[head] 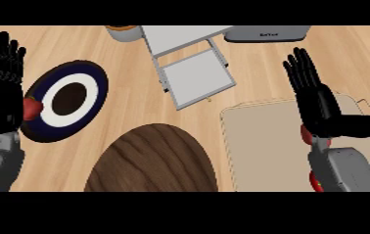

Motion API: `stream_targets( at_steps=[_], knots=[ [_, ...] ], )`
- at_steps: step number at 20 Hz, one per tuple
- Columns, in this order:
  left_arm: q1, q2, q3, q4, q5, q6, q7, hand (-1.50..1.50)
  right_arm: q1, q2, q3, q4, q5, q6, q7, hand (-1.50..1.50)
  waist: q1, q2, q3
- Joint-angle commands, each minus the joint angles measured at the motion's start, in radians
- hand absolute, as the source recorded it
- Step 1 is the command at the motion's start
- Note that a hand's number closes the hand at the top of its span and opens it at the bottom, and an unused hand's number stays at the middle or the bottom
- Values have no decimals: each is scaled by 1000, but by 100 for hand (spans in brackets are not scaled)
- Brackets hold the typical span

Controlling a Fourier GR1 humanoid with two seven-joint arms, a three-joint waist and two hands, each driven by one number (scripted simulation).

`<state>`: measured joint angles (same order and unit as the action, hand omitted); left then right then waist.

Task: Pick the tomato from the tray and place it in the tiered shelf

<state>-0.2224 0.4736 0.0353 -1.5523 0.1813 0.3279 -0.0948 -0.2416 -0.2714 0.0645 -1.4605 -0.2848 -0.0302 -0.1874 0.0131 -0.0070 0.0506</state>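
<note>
My black right hand point(318, 105) spreads open, empty, over the beige rectangular tray point(267, 150). My left hand point(10, 76) rests open, fingers up.

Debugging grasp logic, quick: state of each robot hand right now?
Left robot hand: open, fingers straight.
Right robot hand: open, fingers straight, above the tray, holding nothing.

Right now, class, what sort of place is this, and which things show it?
Probably a kitchen counter: a wooden top carries a dark plate with a white ring, a grey tiered shelf and a grey appliance at the far edge.
</note>
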Motion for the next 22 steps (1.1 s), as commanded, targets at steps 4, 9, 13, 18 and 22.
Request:
stream_targets(
  at_steps=[4,9,13,18,22],
  knots=[
    [171,-25,-29,118,49,-37,149,0,212,-118,-210,-39,133,-289,-10,150,-152,-6,-60],
    [278,-110,-49,178,130,-51,239,0,478,-168,-397,128,190,-501,141,150,-240,11,-63],
    [297,-131,-86,200,165,-123,267,0,705,-72,-451,-82,143,-544,78,-150,-166,-9,-58],
    [273,-101,-105,142,165,-148,327,0,1010,25,-328,-402,197,-487,47,-150,-104,-4,-57],
    [220,-121,-130,168,151,-153,336,0,1185,-1,-291,-670,201,-444,199,-150,-69,8,-57]
  ],
)
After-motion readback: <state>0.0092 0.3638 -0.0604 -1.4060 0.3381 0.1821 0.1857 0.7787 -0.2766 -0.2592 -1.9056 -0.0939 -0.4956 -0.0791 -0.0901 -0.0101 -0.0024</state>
